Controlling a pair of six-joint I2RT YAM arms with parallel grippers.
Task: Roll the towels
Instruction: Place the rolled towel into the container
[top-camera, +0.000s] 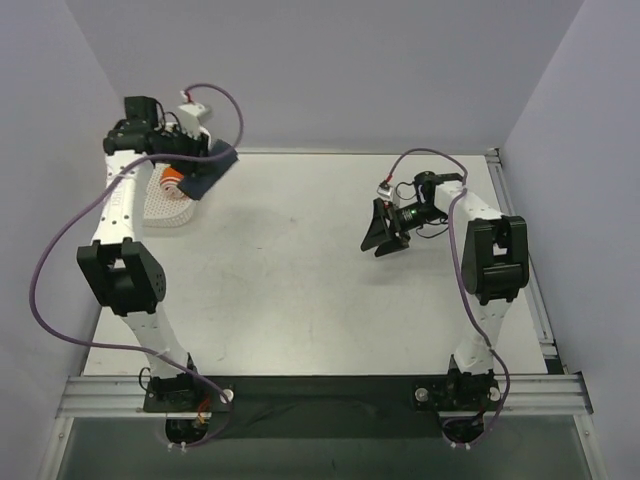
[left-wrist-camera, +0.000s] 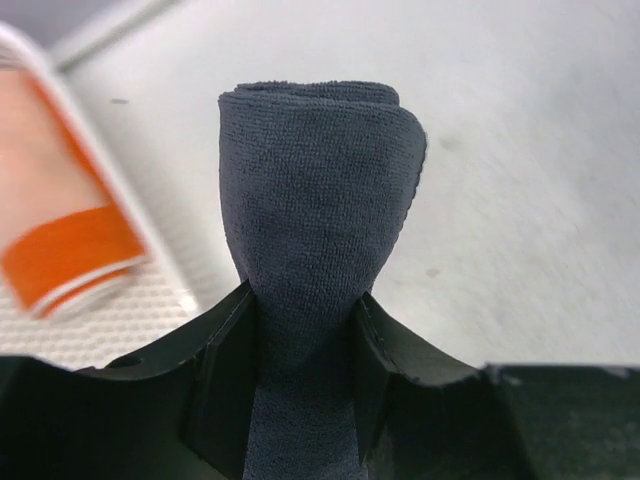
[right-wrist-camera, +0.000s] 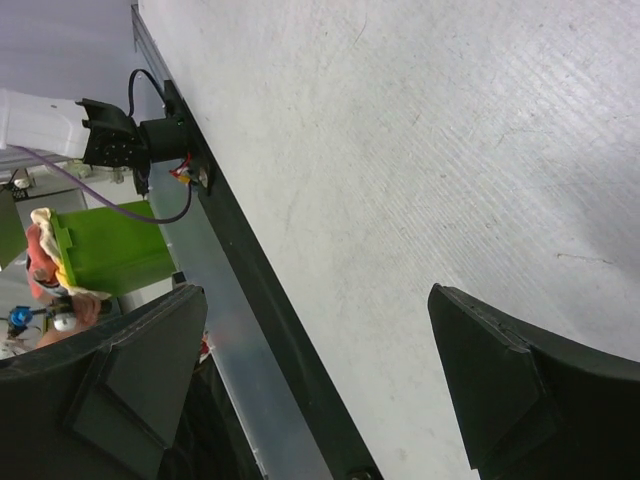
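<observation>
My left gripper (top-camera: 197, 152) is shut on the rolled dark navy-blue towel (top-camera: 212, 170) and holds it in the air at the far left, just beside the white lattice basket (top-camera: 170, 212). In the left wrist view the navy roll (left-wrist-camera: 315, 230) stands up between my fingers (left-wrist-camera: 225, 370), pinched at its lower part. The orange towel with a white band (left-wrist-camera: 70, 255) lies rolled in the basket at the left; it also shows in the top view (top-camera: 171, 177). My right gripper (top-camera: 384, 231) is open and empty, hanging above the table's right middle.
The basket stands at the table's far left corner against the wall. A metal rail (right-wrist-camera: 235, 340) and a black strip run along the table's near edge. A green box (right-wrist-camera: 110, 245) sits beyond that edge.
</observation>
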